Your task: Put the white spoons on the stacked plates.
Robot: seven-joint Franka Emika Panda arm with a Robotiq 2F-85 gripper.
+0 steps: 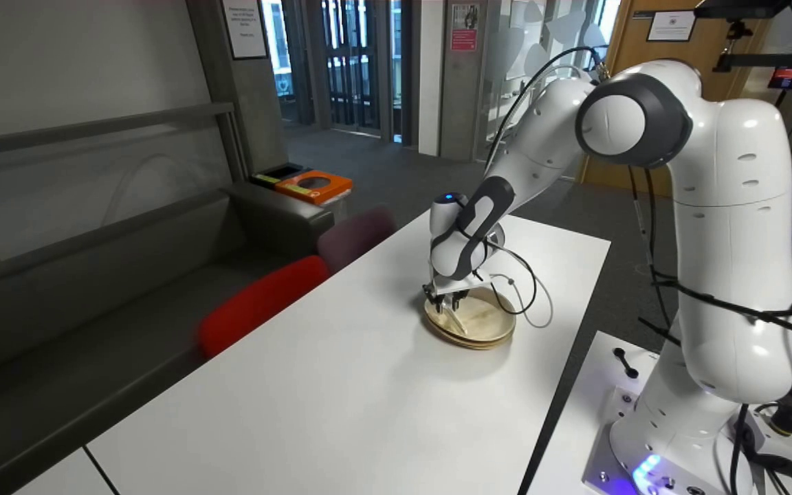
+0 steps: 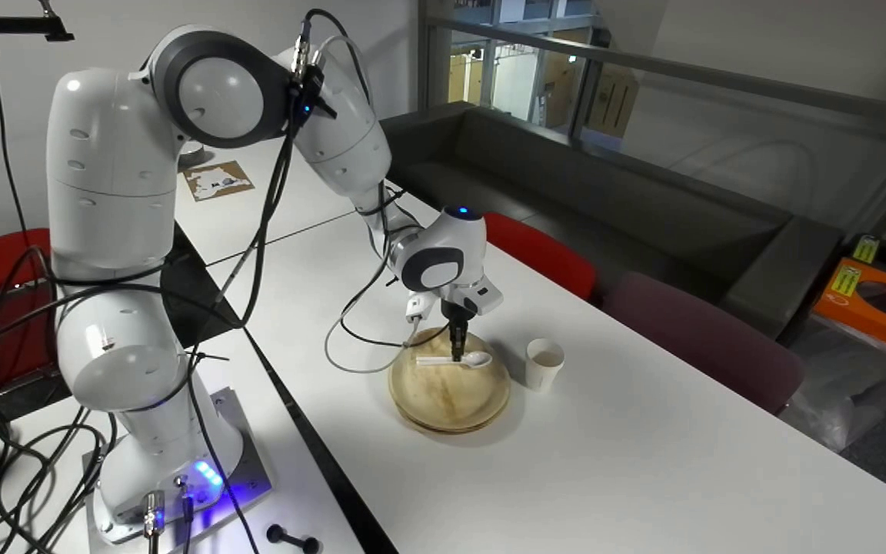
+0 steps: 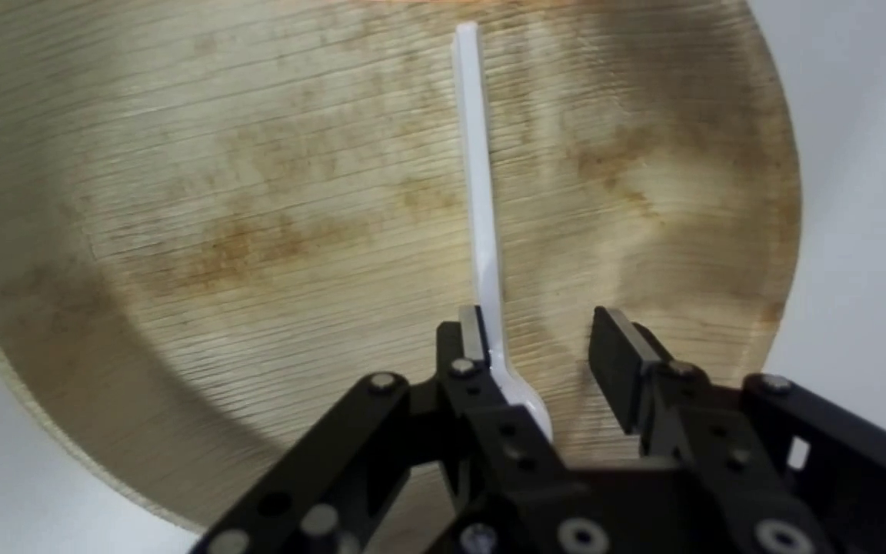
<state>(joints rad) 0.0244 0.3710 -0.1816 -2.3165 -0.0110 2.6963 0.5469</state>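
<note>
The stacked plates (image 1: pixel 485 317) are round, pale brown and shallow; they also show in an exterior view (image 2: pixel 451 400) and the wrist view (image 3: pixel 220 323). A white spoon (image 3: pixel 480 185) lies on the top plate, its bowl partly hidden under my left finger in the wrist view. The spoon also shows in both exterior views (image 1: pixel 454 319) (image 2: pixel 477 359). I cannot tell if it is a single spoon or several nested. My gripper (image 3: pixel 537 338) is open low over the plate, the spoon's neck between its fingers, close against the left one. The gripper also shows in both exterior views (image 1: pixel 447 304) (image 2: pixel 457 354).
A white paper cup (image 2: pixel 543 368) stands on the white table (image 2: pixel 643 431) beside the plates. Cables (image 1: pixel 532 292) from the arm hang over the table and the plate rim. Red (image 1: pixel 262 302) and purple (image 1: pixel 355 240) chairs line the table's long edge, with a sofa behind.
</note>
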